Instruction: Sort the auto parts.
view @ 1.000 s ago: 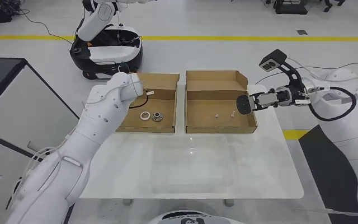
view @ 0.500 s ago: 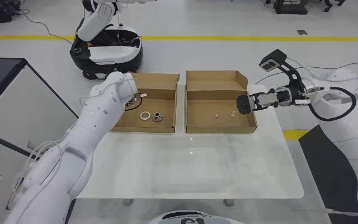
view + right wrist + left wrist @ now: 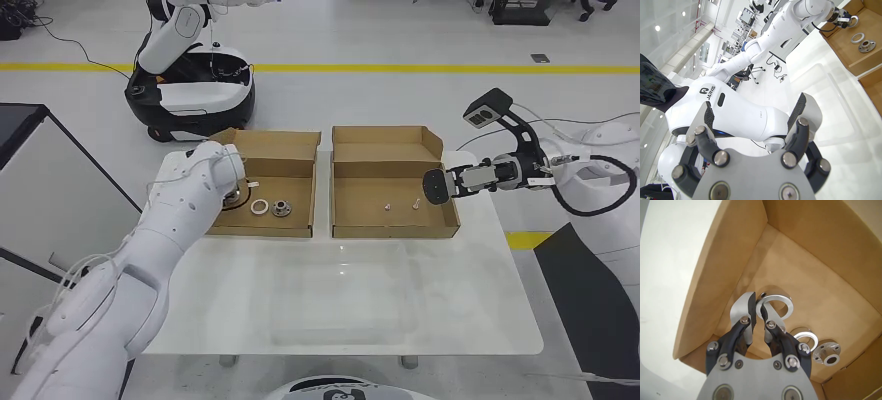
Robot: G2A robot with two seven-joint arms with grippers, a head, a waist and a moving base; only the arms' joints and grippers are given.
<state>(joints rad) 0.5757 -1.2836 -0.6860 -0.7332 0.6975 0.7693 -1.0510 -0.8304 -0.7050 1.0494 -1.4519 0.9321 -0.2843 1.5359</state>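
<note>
L end effector nearly closed, pinching the big ring by its wall, one finger inside the hole, low in the left box. We see it tilted, hole facing upward. The small ring and hub lie flat nearby. R end effector is wide open, empty, by the right box.

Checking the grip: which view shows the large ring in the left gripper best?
Left wrist view: the large ring sits close, its wall pinched by the left gripper. Right wrist view shows it small and far off; in the top view the arm covers it.
</note>
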